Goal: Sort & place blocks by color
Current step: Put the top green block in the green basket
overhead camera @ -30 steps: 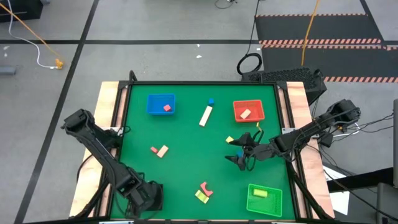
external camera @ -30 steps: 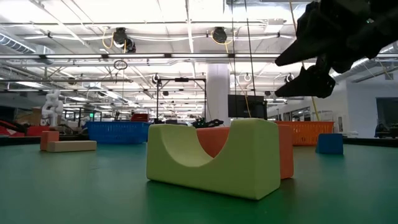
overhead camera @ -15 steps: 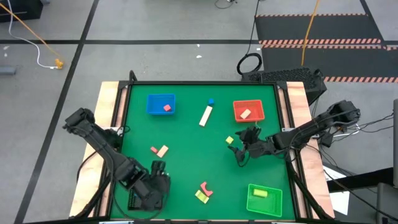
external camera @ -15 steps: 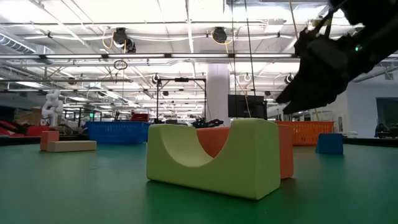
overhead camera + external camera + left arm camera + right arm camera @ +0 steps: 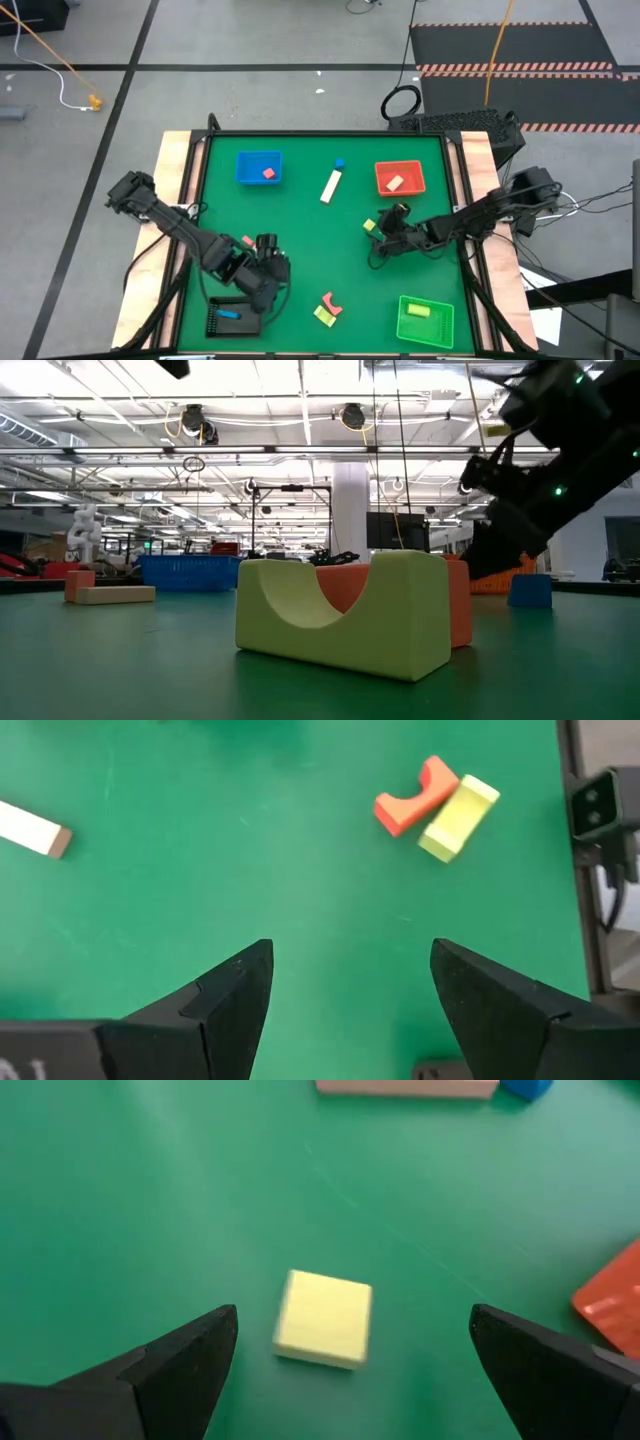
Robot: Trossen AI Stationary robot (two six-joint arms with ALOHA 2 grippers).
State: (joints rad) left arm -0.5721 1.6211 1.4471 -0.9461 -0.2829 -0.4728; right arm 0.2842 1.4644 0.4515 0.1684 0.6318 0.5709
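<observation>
Right pincer [image 5: 384, 229] is hanging spread wide and empty just over the yellow cube [image 5: 369, 226], which is lying on the green counter [image 5: 300, 220] a little way from the red tray [image 5: 400, 178], toward the counter's middle; in the right wrist view the yellow cube [image 5: 323, 1319] is sitting between the two dark fingers, apart from both. This looks like the approach step of a pick, and judging by colour the cube is probably meant for the tray that already holds a yellow piece, the green tray [image 5: 425, 320]. Next the pincer is going to need to drop straight down until the fingers are flanking the cube, then close squarely on its flat sides. Left pincer [image 5: 268, 282], also spread and holding nothing, is hovering farther from the red tray, with the pink arch [image 5: 414, 796] and yellow arch [image 5: 458, 817] lying touching ahead of it. Other blocks are lying scattered across the counter.
</observation>
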